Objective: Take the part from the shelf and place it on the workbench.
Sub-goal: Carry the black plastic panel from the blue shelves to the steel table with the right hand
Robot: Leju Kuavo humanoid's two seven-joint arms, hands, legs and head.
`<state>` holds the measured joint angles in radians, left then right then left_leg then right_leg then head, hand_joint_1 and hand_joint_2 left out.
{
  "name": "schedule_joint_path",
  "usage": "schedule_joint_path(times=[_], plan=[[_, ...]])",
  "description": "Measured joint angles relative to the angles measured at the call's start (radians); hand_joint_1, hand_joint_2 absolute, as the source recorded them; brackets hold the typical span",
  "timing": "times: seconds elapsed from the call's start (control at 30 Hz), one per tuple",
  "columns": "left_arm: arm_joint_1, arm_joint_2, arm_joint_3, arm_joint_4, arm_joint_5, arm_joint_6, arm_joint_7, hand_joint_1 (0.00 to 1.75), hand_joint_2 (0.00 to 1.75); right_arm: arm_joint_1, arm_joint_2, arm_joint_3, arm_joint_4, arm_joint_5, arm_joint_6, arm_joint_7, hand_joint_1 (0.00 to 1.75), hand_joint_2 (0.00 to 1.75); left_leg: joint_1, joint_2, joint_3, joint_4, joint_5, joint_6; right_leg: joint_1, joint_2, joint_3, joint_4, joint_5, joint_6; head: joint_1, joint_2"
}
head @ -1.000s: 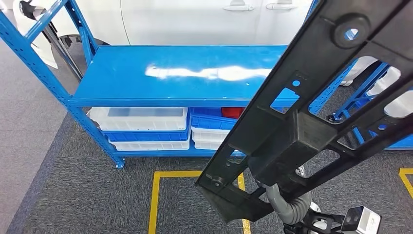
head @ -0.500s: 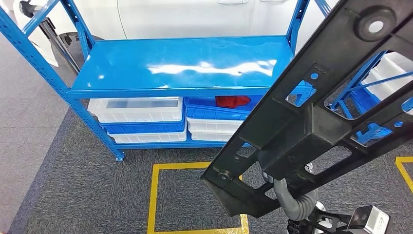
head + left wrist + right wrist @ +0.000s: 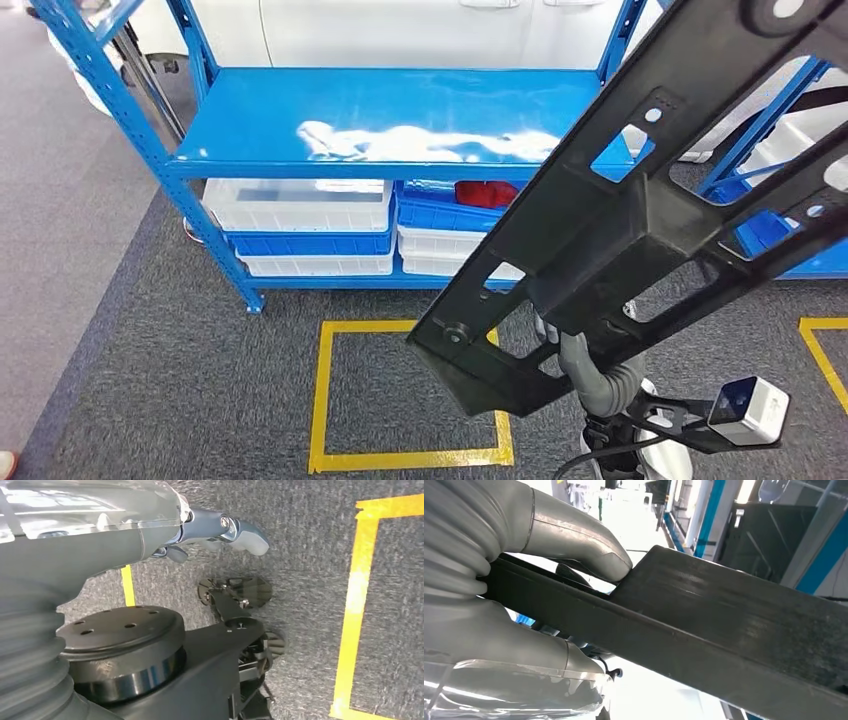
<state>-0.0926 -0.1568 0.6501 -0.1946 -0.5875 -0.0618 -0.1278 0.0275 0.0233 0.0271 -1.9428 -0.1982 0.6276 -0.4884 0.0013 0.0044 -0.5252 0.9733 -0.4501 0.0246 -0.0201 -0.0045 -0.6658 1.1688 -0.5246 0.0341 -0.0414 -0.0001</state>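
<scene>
- Part (image 3: 640, 220): a long black moulded frame with cut-out windows and bosses. It is held up in the air, running from near centre up to the far right, in front of the blue shelf (image 3: 390, 125) and above the grey carpet with its yellow floor marking (image 3: 405, 400).
- Handling, as judged: rigid plastic, probably light for its length, but long enough to swing about the grip. The matt ribbed surface should not slip. The best hold is the boxed middle section, near the balance point, not the thin end rails.
- Right hand (image 3: 514, 600): clamped on the part; the wrist view shows the thumb on one face and fingers on the opposite face of a flat black bar.
- Left hand (image 3: 210, 527): hangs low over the carpet, holding nothing. How far open cannot be told.
- Workbench not seen; part not yet placed.
</scene>
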Motion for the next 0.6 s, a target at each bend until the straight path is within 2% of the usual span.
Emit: schedule_joint_path(times=[0.03,0.07,0.1,0.13,0.17,0.2,0.27,0.33,0.4,0.43,0.47,0.53,0.57,0.6], plan=[[0.000,0.000,0.000,0.000,0.000,0.000,0.000,0.00,1.75,-0.003,0.000,0.000,0.004,0.000,0.000,0.000,1.71,1.75,-0.004,0.001,-0.013,0.002,0.008,0.003,0.000,0.001,-0.015,0.061,-0.044,-0.002,0.000,0.000],[0.000,0.000,0.000,0.000,0.000,0.000,-0.001,0.00,1.75,-0.006,0.000,0.000,0.008,0.000,0.000,0.000,1.71,1.75,-0.007,0.001,-0.028,0.006,0.017,0.005,0.002,0.001,-0.021,0.107,-0.068,-0.004,0.000,0.000],[0.000,0.000,0.000,0.000,0.000,0.000,-0.001,0.00,1.75,-0.007,0.000,0.000,0.011,0.000,0.000,0.000,1.71,1.75,-0.010,0.001,-0.044,0.011,0.024,0.006,0.004,0.001,-0.014,0.126,-0.068,-0.008,0.000,0.000],[0.000,0.000,0.001,0.000,0.000,0.000,-0.001,0.00,1.75,-0.007,0.000,0.000,0.014,-0.001,0.000,0.000,1.71,1.75,-0.012,0.001,-0.059,0.016,0.031,0.006,0.007,0.001,0.008,0.112,-0.048,-0.013,0.000,0.000],[0.000,0.000,0.001,0.000,0.000,0.000,-0.001,0.00,1.75,-0.008,0.000,0.000,0.017,-0.001,0.000,0.000,1.71,1.75,-0.014,0.001,-0.074,0.023,0.038,0.006,0.011,0.001,0.047,0.064,-0.019,-0.020,0.000,0.000],[0.001,-0.001,0.001,0.000,0.000,0.000,-0.001,0.00,1.75,-0.010,0.000,0.000,0.018,-0.001,0.000,0.000,1.71,1.75,-0.015,0.001,-0.087,0.029,0.044,0.004,0.014,0.001,0.093,-0.004,-0.002,-0.029,0.000,0.000],[0.000,-0.002,0.001,0.000,0.000,0.000,-0.001,0.00,1.75,-0.014,0.000,0.000,0.019,-0.002,0.000,0.001,1.71,1.75,-0.017,0.001,-0.102,0.037,0.057,-0.002,0.022,0.001,0.167,-0.125,0.001,-0.041,0.000,0.000],[0.000,-0.002,0.001,0.000,-0.001,0.001,-0.001,0.00,1.75,-0.017,0.000,0.000,0.020,-0.004,-0.001,0.002,1.71,1.75,-0.015,0.001,-0.107,0.037,0.071,-0.012,0.029,0.002,0.185,-0.165,-0.005,-0.048,0.000,0.000],[0.002,-0.002,0.002,0.000,-0.001,0.001,-0.002,0.00,1.75,-0.019,0.000,0.000,0.023,-0.005,-0.001,0.002,1.71,1.75,-0.016,-0.001,-0.114,0.037,0.074,-0.023,0.025,-0.001,0.172,-0.169,0.014,-0.057,0.000,0.000],[0.003,-0.002,0.002,0.000,-0.001,0.002,-0.002,0.00,1.75,-0.021,0.000,0.000,0.025,-0.006,-0.001,0.002,1.71,1.75,-0.015,-0.002,-0.122,0.052,0.053,-0.029,0.021,-0.002,0.162,-0.171,0.025,-0.064,0.000,0.000],[0.004,-0.001,0.003,0.000,-0.001,0.002,-0.004,0.00,1.75,-0.021,0.000,0.000,0.027,-0.008,0.000,0.001,1.71,1.75,-0.014,-0.004,-0.135,0.084,0.016,-0.036,0.017,-0.003,0.150,-0.174,0.037,-0.069,0.000,0.000],[0.005,-0.001,0.004,0.000,-0.001,0.002,-0.013,0.00,1.75,-0.022,0.000,0.000,0.031,-0.014,-0.001,-0.001,1.71,1.75,-0.006,-0.004,-0.169,0.203,-0.077,-0.048,0.015,-0.004,0.124,-0.174,0.056,-0.074,0.000,0.000],[0.005,-0.001,0.005,0.000,0.000,0.003,-0.020,0.00,1.75,-0.021,0.000,0.000,0.034,-0.017,-0.002,-0.002,1.71,1.75,-0.002,-0.004,-0.183,0.268,-0.103,-0.053,0.015,-0.004,0.111,-0.174,0.065,-0.074,0.000,0.000],[0.005,-0.001,0.007,0.000,0.001,0.004,-0.026,0.00,1.75,-0.021,0.000,0.000,0.037,-0.018,-0.003,-0.003,1.71,1.75,0.000,-0.004,-0.187,0.314,-0.105,-0.056,0.015,-0.005,0.099,-0.173,0.075,-0.073,0.000,0.000]])
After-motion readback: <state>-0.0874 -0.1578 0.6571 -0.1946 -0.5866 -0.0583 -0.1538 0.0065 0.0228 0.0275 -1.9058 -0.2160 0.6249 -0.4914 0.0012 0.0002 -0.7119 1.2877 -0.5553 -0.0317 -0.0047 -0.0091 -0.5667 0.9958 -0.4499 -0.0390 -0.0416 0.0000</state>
